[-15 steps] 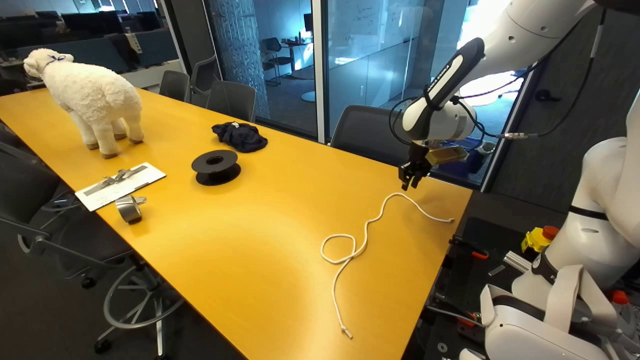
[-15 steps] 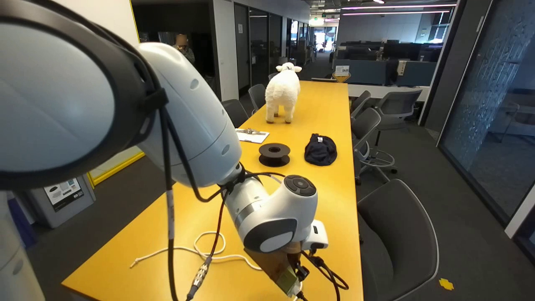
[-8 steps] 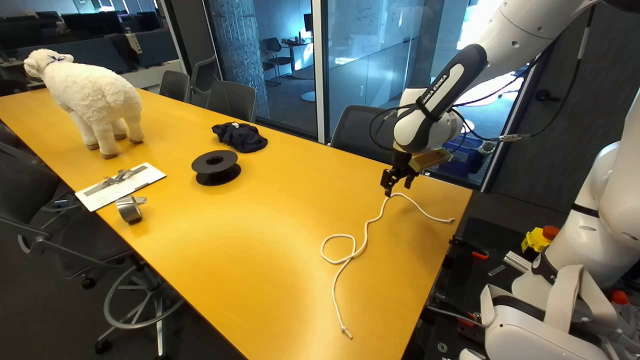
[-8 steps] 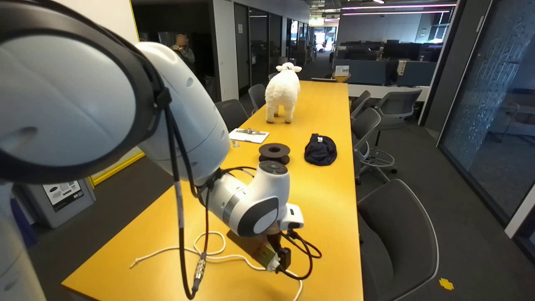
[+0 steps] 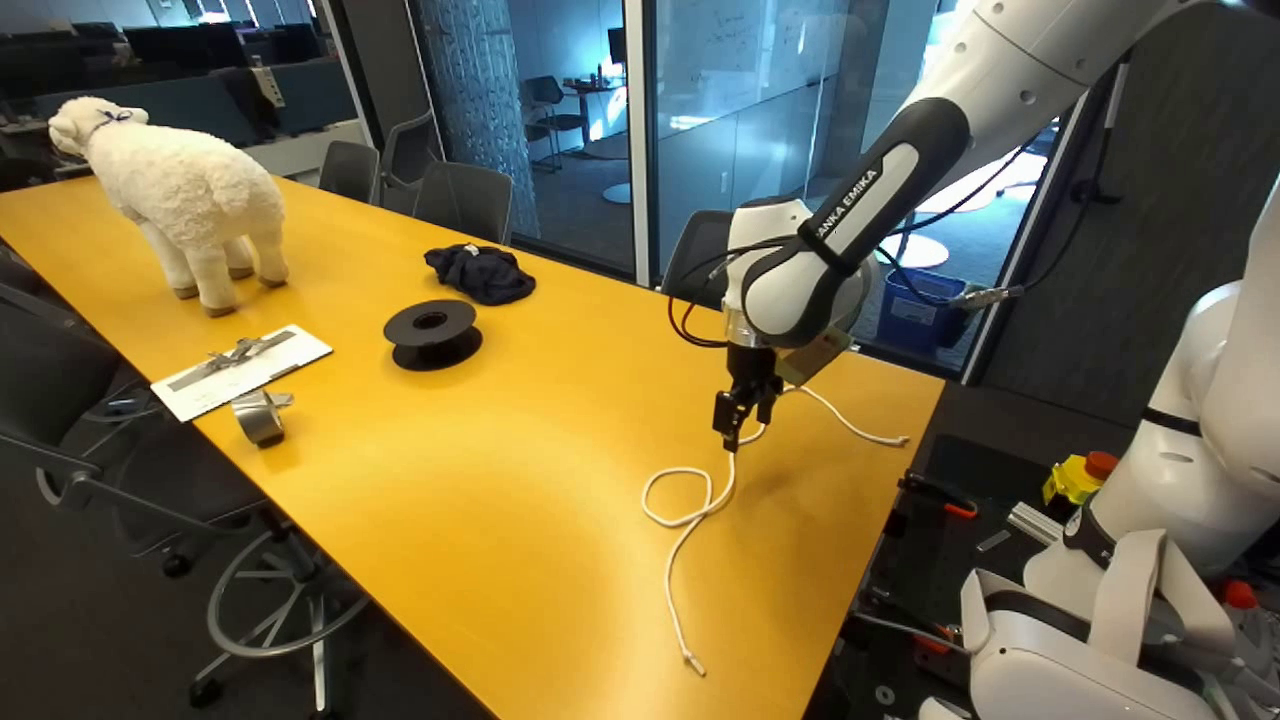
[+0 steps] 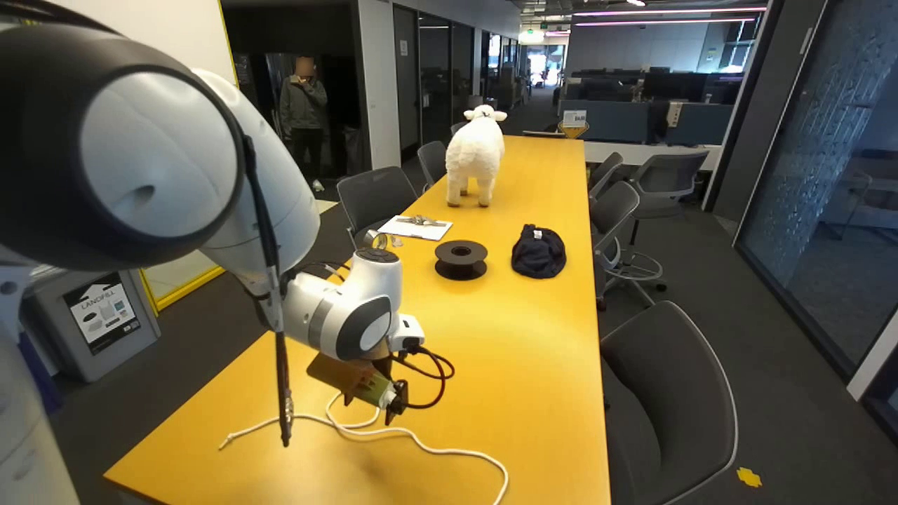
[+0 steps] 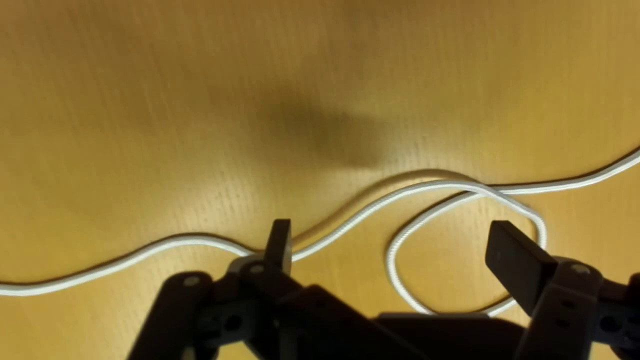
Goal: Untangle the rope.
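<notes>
Rope point(image 7: 430, 185), white, probably light and limp, best pinched at its loop point(image 7: 392, 255) near the crossing point(image 7: 485, 190), under a wide-spread, empty gripper point(image 7: 392, 225) at unclear height.

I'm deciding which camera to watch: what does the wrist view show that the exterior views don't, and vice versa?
Only the wrist view: a close look where the rope crosses itself, the strand from picture left apparently on top.
Only the exterior views: a rope end, toy sheep, black spool and robot arm.
Both: the rope's loop, yellow table and open jaws.
</notes>
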Robot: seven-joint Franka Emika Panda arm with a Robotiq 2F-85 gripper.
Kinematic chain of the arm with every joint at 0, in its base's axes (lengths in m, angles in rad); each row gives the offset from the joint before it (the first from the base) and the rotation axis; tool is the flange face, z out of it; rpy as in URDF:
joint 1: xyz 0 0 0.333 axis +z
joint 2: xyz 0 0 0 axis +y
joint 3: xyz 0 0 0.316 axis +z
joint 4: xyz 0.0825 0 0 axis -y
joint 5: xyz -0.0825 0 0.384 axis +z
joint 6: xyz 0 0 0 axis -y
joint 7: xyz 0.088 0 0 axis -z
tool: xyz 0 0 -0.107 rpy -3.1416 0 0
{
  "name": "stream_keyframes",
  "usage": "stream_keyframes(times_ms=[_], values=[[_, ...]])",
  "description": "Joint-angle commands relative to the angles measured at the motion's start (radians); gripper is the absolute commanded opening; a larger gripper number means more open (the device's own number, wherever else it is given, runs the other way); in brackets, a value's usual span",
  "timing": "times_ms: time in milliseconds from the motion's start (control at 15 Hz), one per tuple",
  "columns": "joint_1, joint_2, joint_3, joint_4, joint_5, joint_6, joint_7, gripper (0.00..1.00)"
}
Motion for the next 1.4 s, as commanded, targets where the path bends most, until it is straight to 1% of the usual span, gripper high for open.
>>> stream_keyframes(times_ms=[0,133,267,333,600,800,1067,1333], values=[[0.016,0.051,0.046,0.100,-0.011,-0.060,0.043,1.00],[0.030,0.085,0.064,0.148,-0.004,-0.079,0.089,1.00],[0.052,0.132,0.068,0.204,-0.011,-0.101,0.196,1.00],[0.066,0.157,0.065,0.233,-0.011,-0.108,0.272,1.00],[0.104,0.262,0.073,0.363,0.062,-0.148,0.471,1.00],[0.146,0.345,0.059,0.459,0.088,-0.121,0.638,1.00],[0.175,0.449,0.041,0.582,0.120,-0.104,0.830,1.00],[0.209,0.517,-0.006,0.642,0.097,-0.075,1.042,1.00]])
